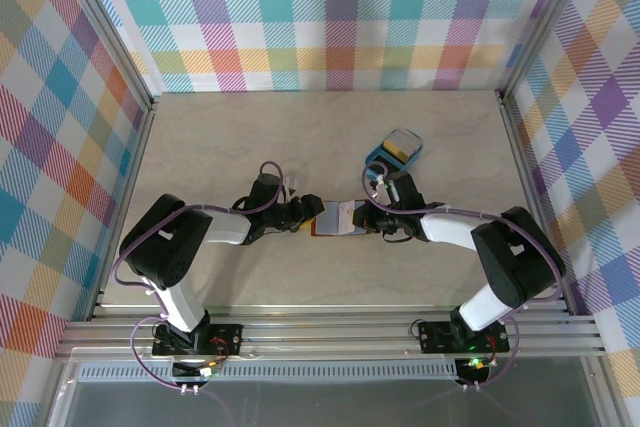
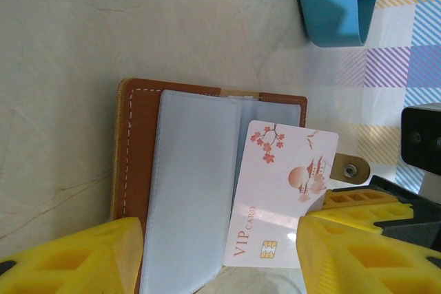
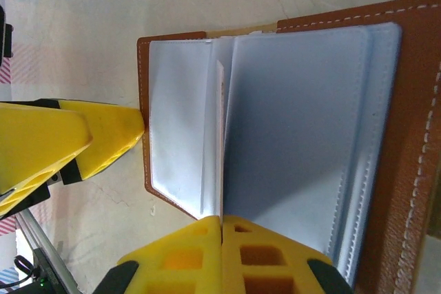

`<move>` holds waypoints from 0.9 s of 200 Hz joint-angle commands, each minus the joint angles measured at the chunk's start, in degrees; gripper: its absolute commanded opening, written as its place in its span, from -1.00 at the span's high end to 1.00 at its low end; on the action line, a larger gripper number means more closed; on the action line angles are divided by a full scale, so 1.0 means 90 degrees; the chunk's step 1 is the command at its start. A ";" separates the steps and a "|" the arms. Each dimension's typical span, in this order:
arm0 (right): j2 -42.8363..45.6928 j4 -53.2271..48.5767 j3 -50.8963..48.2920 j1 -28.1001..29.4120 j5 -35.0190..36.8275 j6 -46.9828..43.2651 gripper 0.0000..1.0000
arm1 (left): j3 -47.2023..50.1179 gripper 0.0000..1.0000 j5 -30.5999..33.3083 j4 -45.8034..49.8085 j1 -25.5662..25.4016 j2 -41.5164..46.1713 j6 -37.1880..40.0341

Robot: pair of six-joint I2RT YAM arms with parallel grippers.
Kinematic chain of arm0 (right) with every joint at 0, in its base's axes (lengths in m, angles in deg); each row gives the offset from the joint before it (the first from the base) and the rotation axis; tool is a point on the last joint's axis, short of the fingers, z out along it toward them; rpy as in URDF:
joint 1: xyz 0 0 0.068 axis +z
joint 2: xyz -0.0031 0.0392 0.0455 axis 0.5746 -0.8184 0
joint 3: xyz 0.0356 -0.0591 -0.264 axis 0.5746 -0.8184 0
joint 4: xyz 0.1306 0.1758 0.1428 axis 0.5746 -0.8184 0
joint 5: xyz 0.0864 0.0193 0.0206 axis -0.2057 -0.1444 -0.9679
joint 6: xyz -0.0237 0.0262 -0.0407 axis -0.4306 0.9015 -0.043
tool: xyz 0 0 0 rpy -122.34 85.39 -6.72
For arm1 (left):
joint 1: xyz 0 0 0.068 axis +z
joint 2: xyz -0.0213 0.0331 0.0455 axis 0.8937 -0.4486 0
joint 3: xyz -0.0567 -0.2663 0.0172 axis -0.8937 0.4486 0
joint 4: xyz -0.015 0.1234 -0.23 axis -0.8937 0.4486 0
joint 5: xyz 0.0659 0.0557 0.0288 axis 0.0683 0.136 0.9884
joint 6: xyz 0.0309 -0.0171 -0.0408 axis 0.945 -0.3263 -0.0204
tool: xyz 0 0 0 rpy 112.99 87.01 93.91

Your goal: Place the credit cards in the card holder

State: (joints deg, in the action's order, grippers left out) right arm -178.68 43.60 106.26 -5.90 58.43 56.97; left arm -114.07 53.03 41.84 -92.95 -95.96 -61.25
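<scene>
At the middle of the table [image 1: 250, 137], the left gripper [image 1: 303, 224] is standing with fingers spread at 9 o'clock of the open card holder [image 1: 326, 219], while the right gripper [image 1: 367, 219], at 3 o'clock, is pinching the credit card [image 2: 286, 197] that is held on edge over its pale lining.

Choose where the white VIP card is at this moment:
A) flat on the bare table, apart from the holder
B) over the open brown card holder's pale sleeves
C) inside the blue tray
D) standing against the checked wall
B: the left wrist view shows the VIP card held tilted on edge over the pale sleeves of the open card holder, its upper corner reaching past the holder's edge near the snap tab.
</scene>
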 commanded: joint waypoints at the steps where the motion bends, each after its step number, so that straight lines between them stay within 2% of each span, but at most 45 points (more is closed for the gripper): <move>1: -0.0086 0.0192 0.0227 -0.0047 -0.0136 0.0129 1.00 | 0.0025 -0.21 0.0030 -0.0131 -0.0070 -0.0103 0.0135; 52: -0.0116 0.0238 0.0317 -0.0074 -0.0282 0.0238 1.00 | -0.0004 -0.21 0.0045 -0.0097 -0.0070 -0.0131 0.0145; 180: -0.0285 0.0218 0.0316 -0.0096 -0.0024 0.0395 1.00 | -0.0011 -0.21 0.0069 -0.0018 -0.0070 -0.0115 0.0195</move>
State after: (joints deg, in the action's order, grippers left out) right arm -180.38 44.67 108.12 -6.25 57.86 59.81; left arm -114.07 53.03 41.73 -92.95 -96.18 -61.04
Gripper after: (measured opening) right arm 0.057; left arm 0.604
